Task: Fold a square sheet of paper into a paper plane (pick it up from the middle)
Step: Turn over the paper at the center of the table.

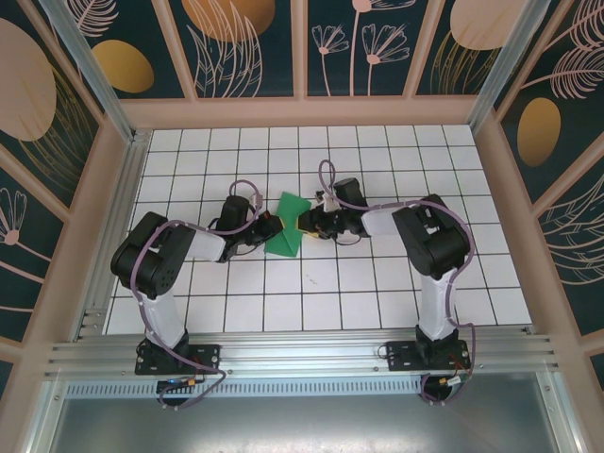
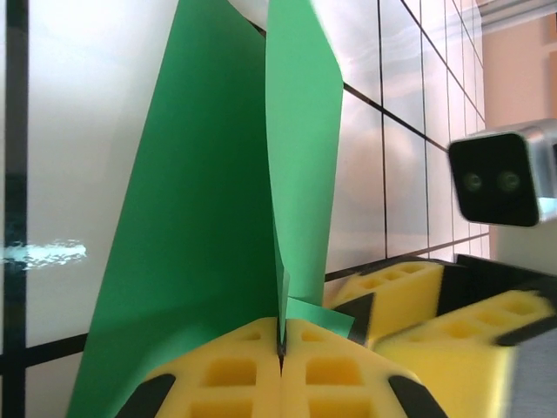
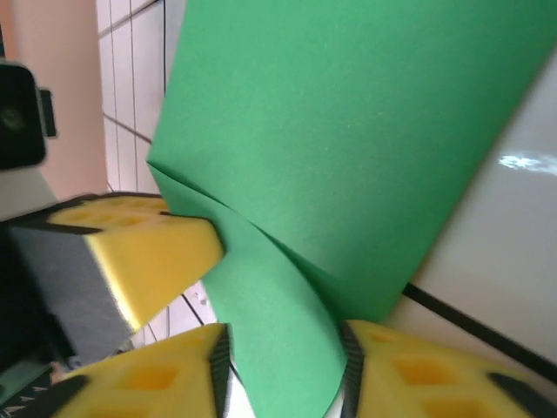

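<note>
The paper (image 1: 284, 234) is being pinched tight by the left gripper (image 2: 281, 347) on one side; opposite, the right gripper (image 3: 284, 357) is part-open and still opening around its other edge.

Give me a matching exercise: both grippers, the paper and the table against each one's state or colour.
1 left gripper
2 right gripper
3 paper
4 table

A white, gridded
B shut on the paper
C green, folded
D jaws apart, paper between them

Pairs: 1-B, 2-D, 3-C, 4-A
</note>
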### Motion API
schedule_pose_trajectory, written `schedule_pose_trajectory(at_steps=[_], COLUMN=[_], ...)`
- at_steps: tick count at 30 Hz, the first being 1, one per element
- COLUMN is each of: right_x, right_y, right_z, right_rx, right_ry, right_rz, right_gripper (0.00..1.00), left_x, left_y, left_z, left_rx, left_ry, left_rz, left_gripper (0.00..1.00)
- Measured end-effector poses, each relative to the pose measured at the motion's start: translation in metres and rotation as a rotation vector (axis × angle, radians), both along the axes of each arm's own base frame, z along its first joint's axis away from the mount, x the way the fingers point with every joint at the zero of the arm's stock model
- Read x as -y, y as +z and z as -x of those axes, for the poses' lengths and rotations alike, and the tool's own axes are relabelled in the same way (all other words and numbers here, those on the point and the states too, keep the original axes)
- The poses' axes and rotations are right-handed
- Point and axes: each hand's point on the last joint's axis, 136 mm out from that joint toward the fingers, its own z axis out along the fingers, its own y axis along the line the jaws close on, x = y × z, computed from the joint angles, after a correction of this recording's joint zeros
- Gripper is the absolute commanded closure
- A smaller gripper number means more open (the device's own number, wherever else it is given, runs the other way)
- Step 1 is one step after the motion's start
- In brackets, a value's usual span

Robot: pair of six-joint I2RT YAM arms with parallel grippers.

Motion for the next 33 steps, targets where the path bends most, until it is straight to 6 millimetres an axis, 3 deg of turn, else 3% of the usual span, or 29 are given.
schedule_pose_trajectory(at_steps=[5, 10, 15, 19, 24, 33], right_x=[0.025, 0.056, 0.082, 0.102, 0.123, 0.154], right_y=[0.041, 0.081, 0.095, 0.096, 0.105, 0.117], right_z=[-0.017, -0.030, -0.029, -0.026, -0.024, -0.022], right_rx=[0.113, 0.252, 0.314, 0.330, 0.349, 0.353], right_ry=[-0.107, -0.248, -0.365, -0.443, -0.539, -0.663], right_rz=[0.017, 0.073, 0.151, 0.214, 0.259, 0.267], right_gripper=[0.38, 0.31, 0.22, 0.16, 0.15, 0.15], left_x=[-0.010, -0.038, -0.078, -0.105, -0.114, -0.098], left_y=[0.019, 0.069, 0.118, 0.134, 0.124, 0.040], left_z=[-0.002, -0.011, -0.022, -0.022, -0.022, -0.015], left_rx=[0.066, 0.190, 0.286, 0.290, 0.250, 0.122], left_ry=[0.021, 0.091, 0.204, 0.256, 0.247, 0.082], left_rz=[-0.062, -0.229, -0.485, -0.736, -1.006, -1.412], left_gripper=[1.00, 1.00, 1.00, 1.00, 1.00, 1.00])
